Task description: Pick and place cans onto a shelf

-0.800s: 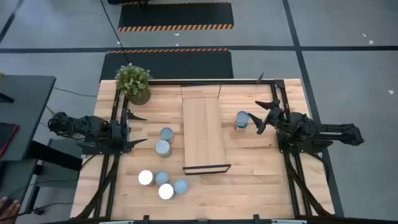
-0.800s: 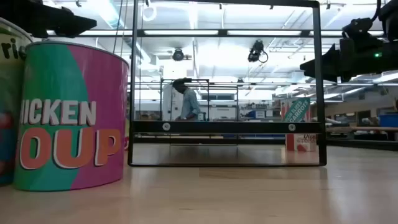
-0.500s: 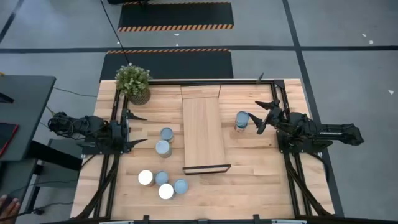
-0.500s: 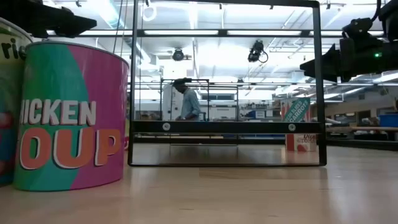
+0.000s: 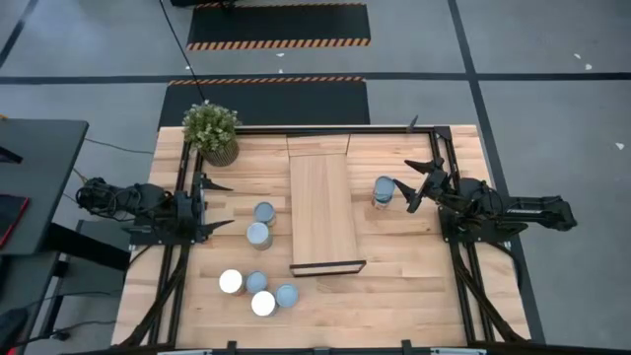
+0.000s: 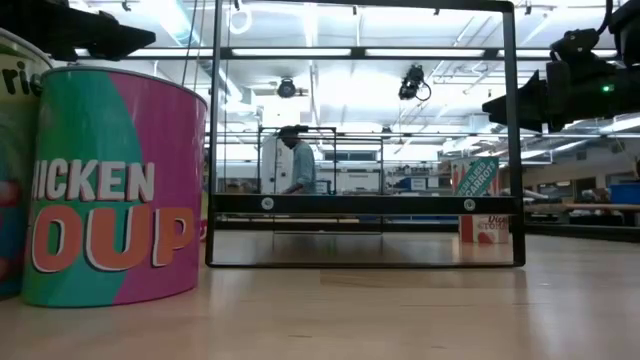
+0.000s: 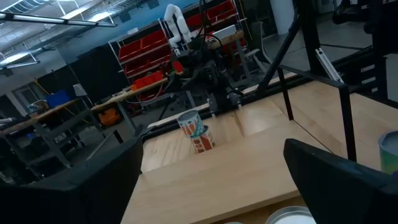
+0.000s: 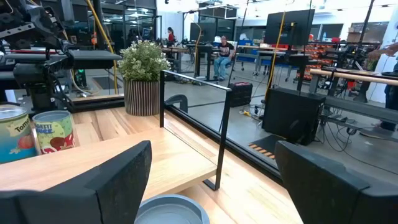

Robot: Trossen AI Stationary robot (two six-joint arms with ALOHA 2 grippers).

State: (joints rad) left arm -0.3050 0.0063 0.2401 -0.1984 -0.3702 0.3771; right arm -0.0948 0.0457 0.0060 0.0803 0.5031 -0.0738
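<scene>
On the table, you are looking at a job that is barely begun: the shelf (image 5: 323, 212) is lying lengthwise down the middle, and I am seeing no can on its board. You are still facing all 8 cans. 2 cans are standing stacked on the right side of the shelf, and your right gripper (image 5: 416, 184) is hovering just beside them with its fingers spread and holding nothing; in the right wrist view the top can's rim (image 8: 173, 209) is sitting low between the 2 dark fingers (image 8: 115, 180), so I am judging this as the approach to the first pick, with the closing and lifting yet to come. Your left gripper (image 5: 215, 205) is waiting at the left edge of the table, fingers wide apart and empty, facing the 2 cans (image 5: 261, 223) that are standing close together between it and the shelf. 4 more cans (image 5: 255, 291) are clustering near the front edge on the left. The potted plant (image 5: 213, 130) is standing at the far left corner, well clear of the work. Everything is left to do: you are needing to carry each of the 8 up onto the board, and the left-hand 6 are probably falling to the left arm.
</scene>
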